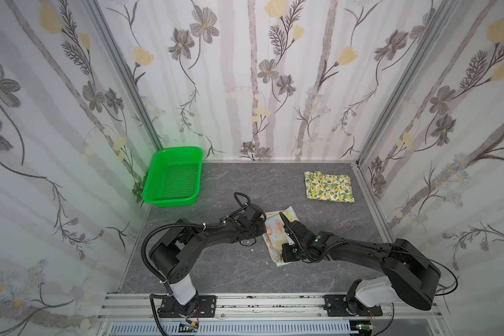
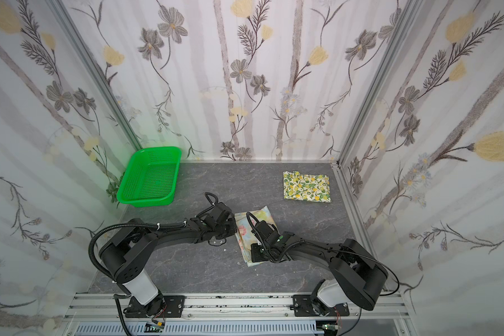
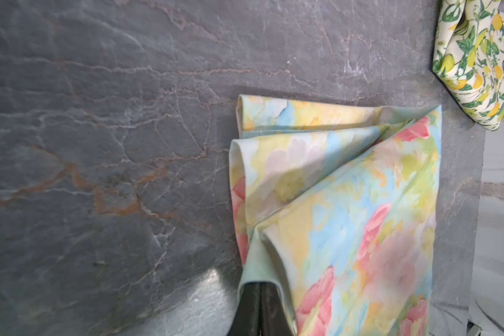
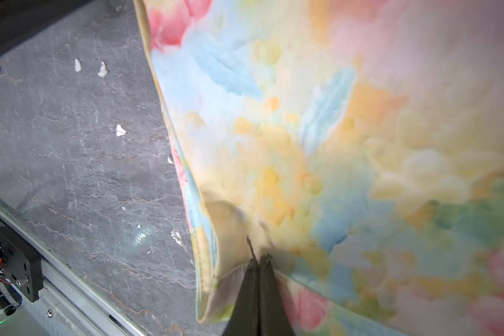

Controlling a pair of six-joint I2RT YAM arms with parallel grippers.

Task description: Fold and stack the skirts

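Pinching the pastel skirt [image 3: 346,203] from two sides, both grippers are closed on its cloth. In the left wrist view the left gripper [image 3: 259,286] has its black fingers [image 3: 249,308] pressed together on a pale green corner of the fabric, and loose folds fan out from that corner across the grey stone-look desk [image 3: 99,145]. In the right wrist view the right gripper [image 4: 258,260] has its fingers [image 4: 271,291] together on a cream hem at the skirt's edge. The cloth bulges up around the tips and fills most of that view, blurred where it is close. In both top views the pastel skirt [image 1: 274,235] [image 2: 245,235] lies as a narrow, partly folded strip near the middle of the desk, a little toward the near edge, with the two wrists on either side of it covering much of it. The lemon skirt [image 1: 328,186] [image 2: 306,185] lies folded into a flat rectangle near the far right corner of the desk [image 1: 245,180] [image 2: 221,180], well apart from the pastel one and touched by neither gripper. Its edge also shows in the left wrist view [image 3: 477,58]. A green basket [image 1: 169,200] [image 2: 146,200] with perforated walls sits at the far left corner, flat on the desk. Small white flecks [image 4: 120,130] dot the desk beside the pastel skirt, and the aluminium rail [image 4: 79,291] runs along the near edge.
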